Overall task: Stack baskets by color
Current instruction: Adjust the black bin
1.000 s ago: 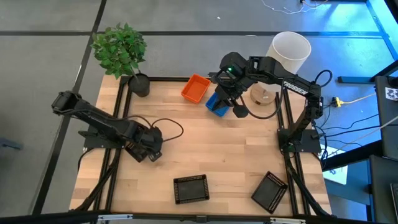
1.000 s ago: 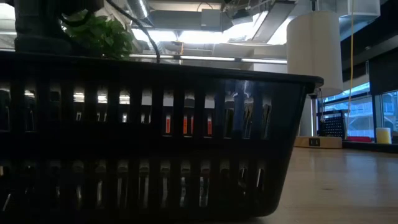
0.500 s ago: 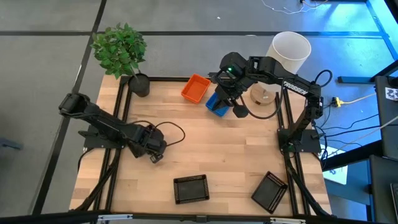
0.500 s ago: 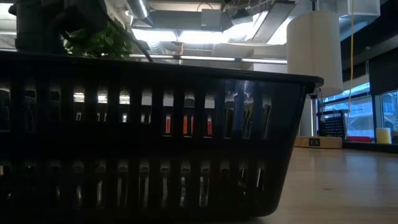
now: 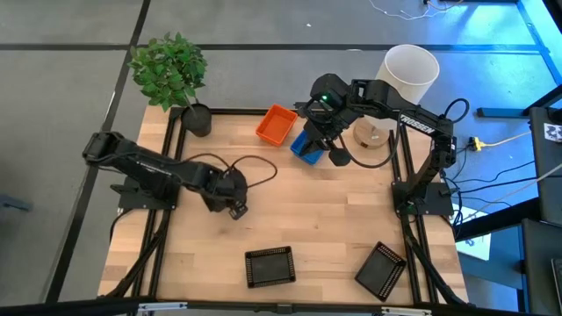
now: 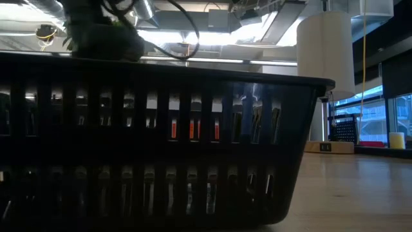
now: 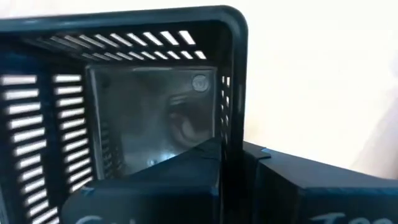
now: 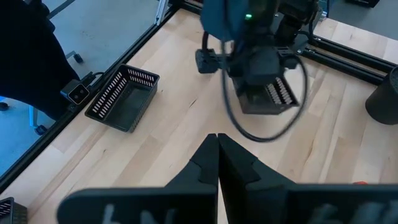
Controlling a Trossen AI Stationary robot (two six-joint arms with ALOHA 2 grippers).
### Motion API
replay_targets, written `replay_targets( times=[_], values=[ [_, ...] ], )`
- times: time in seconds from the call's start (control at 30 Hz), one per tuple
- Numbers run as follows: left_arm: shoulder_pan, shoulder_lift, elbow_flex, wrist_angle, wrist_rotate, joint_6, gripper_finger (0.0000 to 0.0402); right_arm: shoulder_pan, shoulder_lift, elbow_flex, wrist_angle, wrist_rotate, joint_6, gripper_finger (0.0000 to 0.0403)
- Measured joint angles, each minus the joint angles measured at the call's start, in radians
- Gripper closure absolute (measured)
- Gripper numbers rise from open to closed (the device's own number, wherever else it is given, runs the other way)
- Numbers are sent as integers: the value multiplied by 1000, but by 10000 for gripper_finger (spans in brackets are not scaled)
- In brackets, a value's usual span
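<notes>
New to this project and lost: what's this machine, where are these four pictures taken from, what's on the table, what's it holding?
Two dark robot arms with two-finger grippers work at a wooden table. One picture looks straight down. One sits at table height, filled by a black basket by the lens. Two come from cameras on the wrists. On the table lie an orange basket, a blue basket and two black baskets. A plant and a white cylinder stand beside it. The left gripper is shut on a third black basket, pinching its wall. The right gripper is shut near the blue one, with nothing visibly held.
</notes>
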State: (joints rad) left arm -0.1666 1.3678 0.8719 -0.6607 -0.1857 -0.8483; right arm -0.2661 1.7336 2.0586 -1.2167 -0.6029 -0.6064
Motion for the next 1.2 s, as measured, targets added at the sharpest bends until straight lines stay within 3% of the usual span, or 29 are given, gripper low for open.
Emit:
replay_targets(
  times=[0.33, 0.73, 0.83, 1.03, 1.2],
  values=[
    [121, 82, 9, 134, 31, 78, 401, 0, 0, 0, 2, 0, 1, 403],
    [143, 175, 9, 209, 163, 102, 397, 0, 0, 0, 12, 0, 3, 403],
    [143, 175, 9, 231, 180, 110, 389, 0, 0, 0, 13, 0, 3, 403],
    [161, 175, 9, 287, 311, 126, 360, 0, 0, 0, 16, 0, 3, 403],
    [183, 175, 9, 318, 318, 126, 335, 0, 0, 0, 16, 0, 3, 403]
  ],
)
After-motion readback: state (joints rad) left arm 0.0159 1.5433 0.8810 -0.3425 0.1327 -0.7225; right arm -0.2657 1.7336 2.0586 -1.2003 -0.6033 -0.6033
